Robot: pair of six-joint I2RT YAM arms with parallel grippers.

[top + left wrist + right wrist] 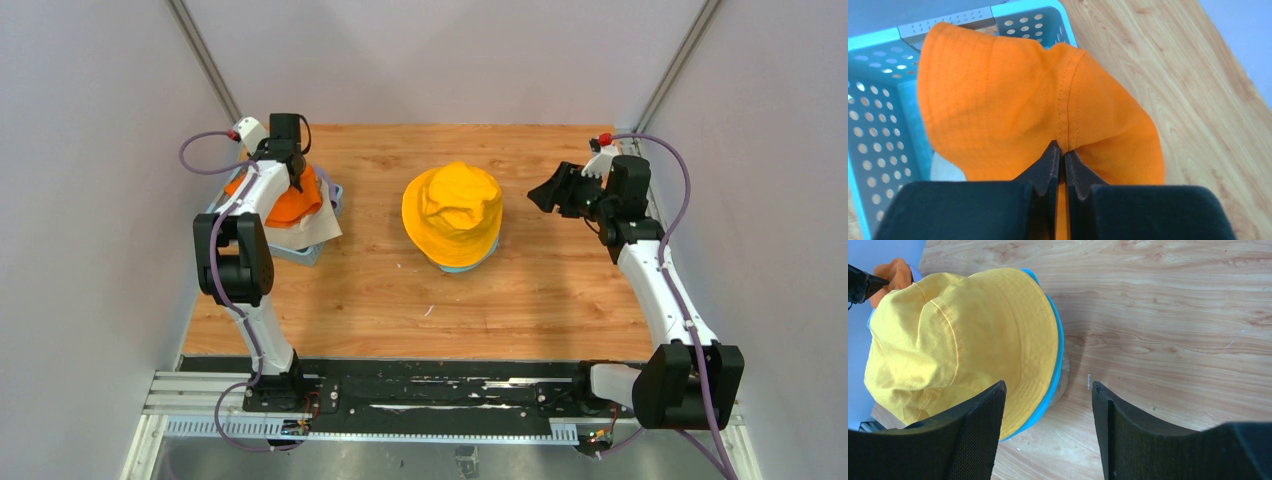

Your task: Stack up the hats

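- Pinching only a thin fold of fabric by a seam, the left fingers (1050,167) are clenched on the orange hat (998,100) above the light blue basket (878,100) at the far-left corner of the surface (540,300). So small a bite could slip during the carry.
- The orange hat hangs limp, so I judge it may land folded or off-centre instead of opening over the crown.
- A beige cloth (318,232) drapes over the basket's rim just under the orange hat and could be dragged out with it.
- The yellow hat (963,335) sits over the teal hat (1057,365) mid-surface; a sideways push could knock both askew.
- The right fingers (975,427) are spread wide, grasping nothing, toward the far-right corner beside that stack.
- The surface is wood-grain, with pale plain walls (100,100) on three sides and a metal rail (400,410) along the near edge.
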